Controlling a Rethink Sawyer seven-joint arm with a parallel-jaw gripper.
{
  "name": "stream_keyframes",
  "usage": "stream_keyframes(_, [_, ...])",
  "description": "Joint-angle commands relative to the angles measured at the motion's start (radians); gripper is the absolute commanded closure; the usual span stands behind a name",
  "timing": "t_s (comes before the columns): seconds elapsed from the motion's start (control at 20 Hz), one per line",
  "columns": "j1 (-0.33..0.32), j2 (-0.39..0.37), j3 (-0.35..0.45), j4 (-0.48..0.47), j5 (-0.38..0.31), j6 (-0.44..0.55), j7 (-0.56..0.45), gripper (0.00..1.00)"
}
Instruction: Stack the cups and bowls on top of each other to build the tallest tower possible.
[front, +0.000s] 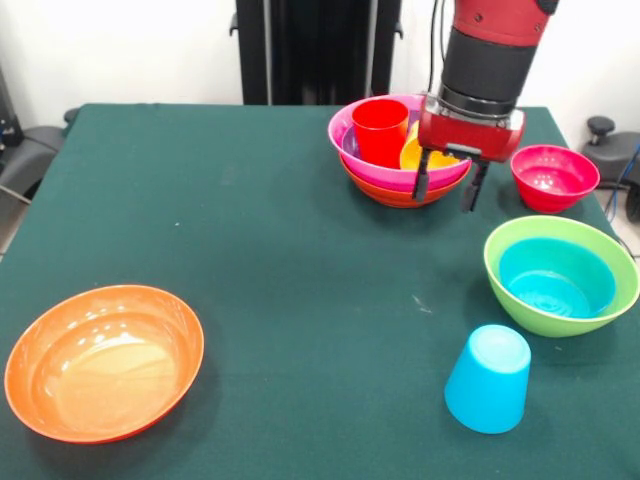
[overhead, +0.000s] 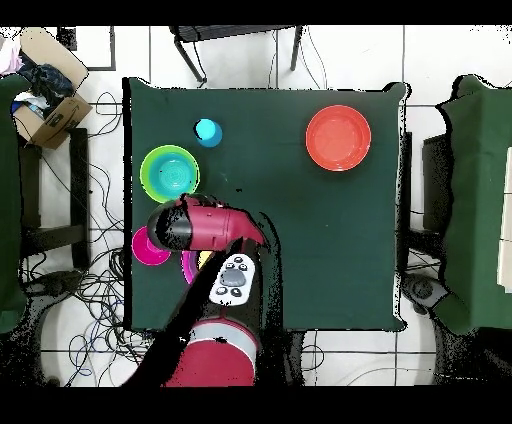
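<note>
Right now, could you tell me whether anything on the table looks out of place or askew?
Only the light blue cup stands out: it sits upside down, alone, near the lime green bowl. Nothing looks spilled or damaged.

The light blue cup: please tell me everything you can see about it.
The light blue cup is a glossy plastic tumbler with no handle, tapered. It stands upside down, its mouth on the green table cloth and its narrower base upward. It stands alone near the table's front edge, just in front of the lime green bowl, close to it but apparently not touching. Nothing holds it.
</note>
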Motion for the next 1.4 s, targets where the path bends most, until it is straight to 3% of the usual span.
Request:
stream_keyframes(0.05, [-0.001, 0.064, 0.089, -0.013, 0.011, -0.092, 0.167, 0.0])
stream_keyframes(0.45, [-0.054, -0.007, 0.142, 0.012, 0.007, -0.15, 0.165, 0.0])
stream_keyframes(0.6, [-0.02, -0.027, 0.1, -0.006, 0.011, -0.121, 0.162, 0.0])
stream_keyframes(0.75, [0.029, -0.03, 0.043, -0.062, -0.017, 0.002, 0.103, 0.0])
stream_keyframes(0.8, [0.017, -0.036, 0.062, -0.069, -0.024, 0.034, 0.078, 0.0])
stream_keyframes(0.95, [0.059, -0.041, 0.009, -0.114, -0.026, 0.114, 0.074, 0.0])
stream_keyframes(1.2, [0.041, -0.049, 0.057, -0.078, -0.003, 0.183, 0.092, 0.0])
stream_keyframes(1.25, [0.019, -0.05, 0.094, -0.055, 0.006, 0.18, 0.089, 0.0])
stream_keyframes(1.4, [0.012, -0.026, 0.102, -0.047, 0.009, 0.122, 0.113, 0.0])
